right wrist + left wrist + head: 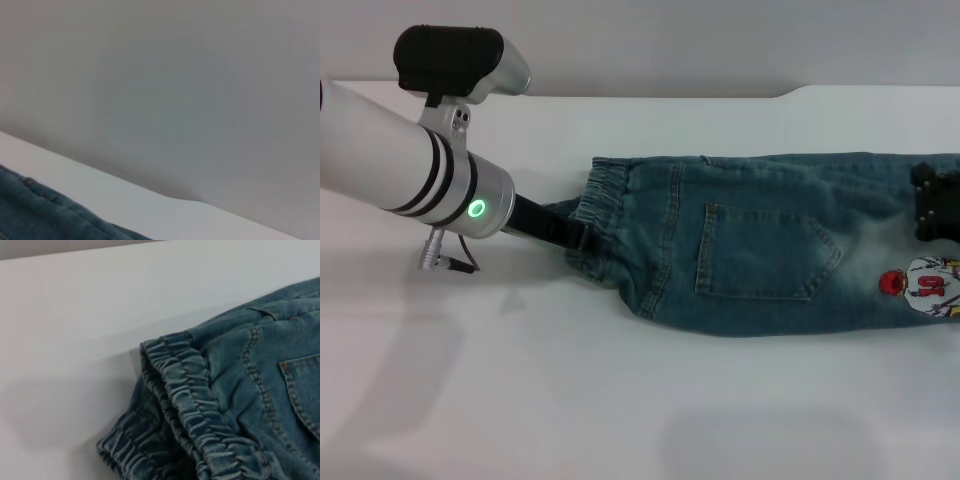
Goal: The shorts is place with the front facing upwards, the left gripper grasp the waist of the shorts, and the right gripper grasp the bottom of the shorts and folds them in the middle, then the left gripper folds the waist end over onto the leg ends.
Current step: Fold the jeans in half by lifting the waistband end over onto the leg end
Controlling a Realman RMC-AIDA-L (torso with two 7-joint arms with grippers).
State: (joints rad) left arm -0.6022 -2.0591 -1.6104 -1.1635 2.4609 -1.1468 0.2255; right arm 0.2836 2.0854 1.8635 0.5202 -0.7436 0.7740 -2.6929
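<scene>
Shorts (760,250) lie flat on the white table (620,420), already folded lengthwise into one long band, back pocket (765,255) facing up. Left gripper (570,238) reaches in low from the table's left side on its thick banded arm, green ring light (477,209) lit; its black tip sits at the gathered waist (605,200), where the elastic band bunches and lifts around it. It is still partly open, closing on the waist, though the fingers themselves are hidden in the cloth. From this gripper the shorts run straight away to the right, pocket just beyond the waistband, hems at the far end. The left wrist view shows the puckered waistband (200,410) close up, two layers stacked, the lower one rumpled forward, with a seam and a pocket corner (300,390) beyond. Right gripper (938,205) is only partly in view at the right edge of the head view, black and boxy, resting on the leg ends; cannot tell whether it is clamped or released. Just nearside of it, on the hem, sits the cartoon print (920,285), red and white. The right wrist view looks mostly at a plain grey wall (175,90), with a strip of table edge and a sliver of denim (45,212) close under the camera.
</scene>
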